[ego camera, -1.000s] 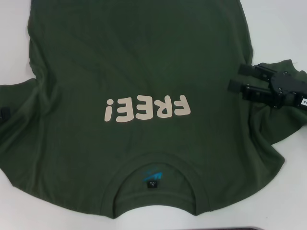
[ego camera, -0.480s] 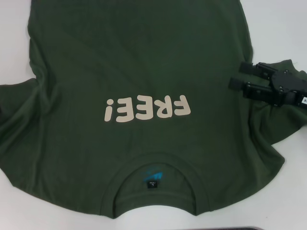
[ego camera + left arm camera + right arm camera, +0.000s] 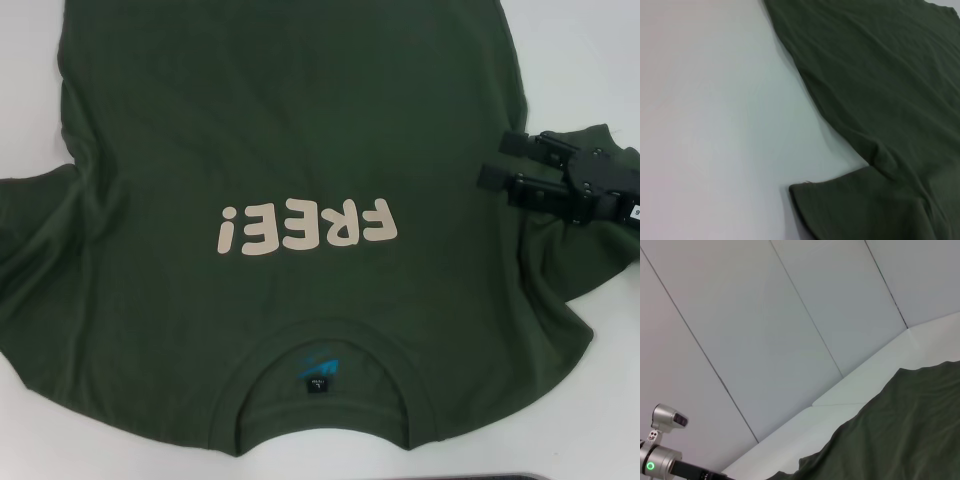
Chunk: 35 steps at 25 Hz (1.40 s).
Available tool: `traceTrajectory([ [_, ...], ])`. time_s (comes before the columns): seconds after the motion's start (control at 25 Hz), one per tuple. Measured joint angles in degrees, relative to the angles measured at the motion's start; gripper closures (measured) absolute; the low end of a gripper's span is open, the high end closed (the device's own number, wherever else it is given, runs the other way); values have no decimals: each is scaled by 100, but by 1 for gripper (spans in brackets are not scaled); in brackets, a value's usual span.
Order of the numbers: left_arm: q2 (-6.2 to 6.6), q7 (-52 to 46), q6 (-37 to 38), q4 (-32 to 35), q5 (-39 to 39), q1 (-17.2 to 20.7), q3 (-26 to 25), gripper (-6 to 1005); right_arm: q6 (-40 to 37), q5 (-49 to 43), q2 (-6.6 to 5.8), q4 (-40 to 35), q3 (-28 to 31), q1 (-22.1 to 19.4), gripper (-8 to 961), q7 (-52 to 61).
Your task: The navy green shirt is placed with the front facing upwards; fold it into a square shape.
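The navy green shirt (image 3: pixel 300 130) lies flat on the white table with its front up. Its collar (image 3: pixel 325 400) and neck label (image 3: pixel 318 372) are at the near edge, and the pale letters "FREE" (image 3: pixel 305 228) read upside down. My right gripper (image 3: pixel 498 162) is open over the seam where the right sleeve (image 3: pixel 590 250) joins the body. Its two black fingers (image 3: pixel 520 146) point left with nothing between them. The left wrist view shows the shirt's side (image 3: pixel 880 75) and the left sleeve's hem (image 3: pixel 855 210) on the table. My left gripper is out of view.
Bare white table (image 3: pixel 580 60) shows at the right of the shirt and at the near corners. In the right wrist view the shirt (image 3: pixel 900 430) ends before a white panelled wall (image 3: pixel 790 315), and a silver arm joint with a green light (image 3: pixel 660 450) stands low.
A dark bit of the left arm at the head view's left edge has gone out of view. The right gripper has stayed in place, still open.
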Motion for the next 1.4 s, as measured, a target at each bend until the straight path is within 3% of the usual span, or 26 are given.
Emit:
traceTrajectory([
  [0.08,-1,-1,33,2,-4,-3,6,955,0,0,5,0,0,-1,36,0],
  [0.32,-9,-69,251,5,-202,-21,-25,983,-4,0,11,0,0,-4,36,-1],
  [0.56,1,-415,602,6,-694,-84,-30,982,-9,0,9,0,-4,-2,36,-1],
  [1.4,-204,-816,890,-187,-1083,-347,-40,980,-17,0,26,0,-4,-4,37,-5],
])
